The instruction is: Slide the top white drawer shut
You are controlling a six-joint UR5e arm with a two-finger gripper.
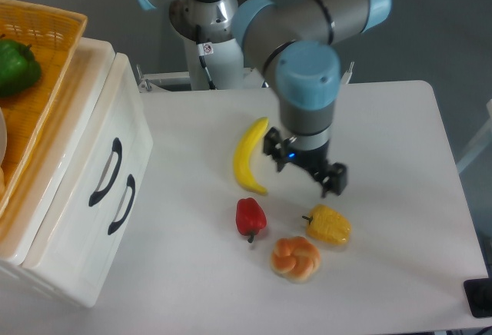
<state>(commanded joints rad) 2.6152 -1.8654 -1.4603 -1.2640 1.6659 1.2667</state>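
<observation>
ARM: silver-grey tubular links | JOINTS: light-blue round caps | END EFFECTOR (305, 168): black, two-finger, small blue light | CABLE: black, along base column | LABEL: small red-white sticker

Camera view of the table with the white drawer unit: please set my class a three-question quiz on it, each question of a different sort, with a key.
1. True or false: the end effector touches the top white drawer.
2. Which item lies nearest the end effector?
A. yellow bell pepper
B. green bell pepper
C. yellow wicker basket
3. Fill in: the red bell pepper lies just below the lower tip of the ____.

Key
1. False: it hangs above the table, well right of the drawer.
2. A
3. banana
</observation>
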